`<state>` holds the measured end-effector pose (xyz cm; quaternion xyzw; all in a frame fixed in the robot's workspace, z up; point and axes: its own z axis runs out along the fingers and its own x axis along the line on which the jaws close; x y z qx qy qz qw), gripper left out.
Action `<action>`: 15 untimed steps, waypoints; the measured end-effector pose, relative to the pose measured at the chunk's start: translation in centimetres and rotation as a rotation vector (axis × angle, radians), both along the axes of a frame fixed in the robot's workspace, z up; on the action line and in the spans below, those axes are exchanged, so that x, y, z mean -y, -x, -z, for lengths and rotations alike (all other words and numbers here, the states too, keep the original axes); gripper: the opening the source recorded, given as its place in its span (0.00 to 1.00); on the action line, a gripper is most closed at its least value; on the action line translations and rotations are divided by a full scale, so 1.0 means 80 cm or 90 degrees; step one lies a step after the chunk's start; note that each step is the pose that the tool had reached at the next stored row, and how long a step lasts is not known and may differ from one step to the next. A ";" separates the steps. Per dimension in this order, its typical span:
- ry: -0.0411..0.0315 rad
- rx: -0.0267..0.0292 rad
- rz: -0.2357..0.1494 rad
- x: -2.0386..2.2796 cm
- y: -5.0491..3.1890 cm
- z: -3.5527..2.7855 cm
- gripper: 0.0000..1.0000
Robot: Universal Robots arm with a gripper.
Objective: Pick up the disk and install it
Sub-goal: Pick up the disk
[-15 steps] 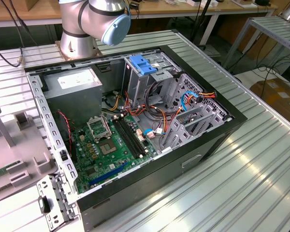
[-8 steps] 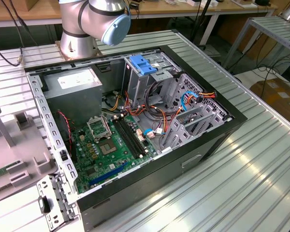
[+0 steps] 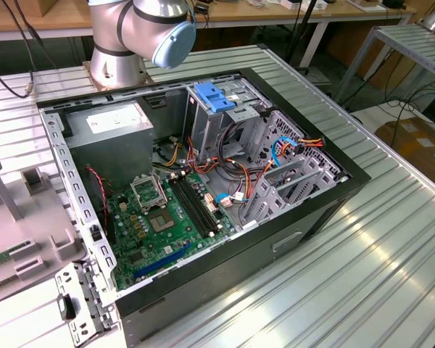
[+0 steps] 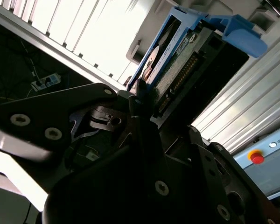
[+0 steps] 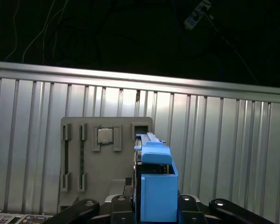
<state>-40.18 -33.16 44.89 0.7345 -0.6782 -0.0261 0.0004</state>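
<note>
**rackrat:** What was in the exterior view, count-wise?

**benchmonkey:** One arm [image 3: 141, 32], just its base and a blue-capped joint. It stood behind one open computer case [image 3: 225, 268] on the ribbed metal table [image 3: 391, 275]. Inside the case were one green motherboard [image 3: 159, 225], one grey power supply [image 3: 109, 130] and one drive cage [image 3: 203, 130] with a single ribbed blue latch [image 3: 214, 96] on top. There was also a tangle of cables [image 3: 235, 170] I couldn't count. One grey parts tray [image 3: 22, 217] sat outside the case, on the exterior view's left.

**rackrat:** And the first wrist view?

**benchmonkey:** One disk [image 5: 156, 179], seen end-on with the blue carrier facing the camera. It was in the gripper [image 5: 156, 207], and the two fingers [image 5: 186, 205] were pinched against its sides, one each side. Behind it lay the grey tray on the ribbed table, with exactly one square chip [image 5: 107, 135] sitting in a recess. The tray's long slots beside the chip weren't all bare.

**rackrat:** Second wrist view show anything different?

**benchmonkey:** Same single disk from the side, dark body framed in blue, sticking out from between the clamped fingers and held clear of the table. There was also one red button [image 4: 257, 158] on a pale box beyond the table's edge.
</note>
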 end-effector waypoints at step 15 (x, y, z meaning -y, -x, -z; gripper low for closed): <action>0.0000 0.0000 0.000 0.0000 0.000 -0.0169 0.36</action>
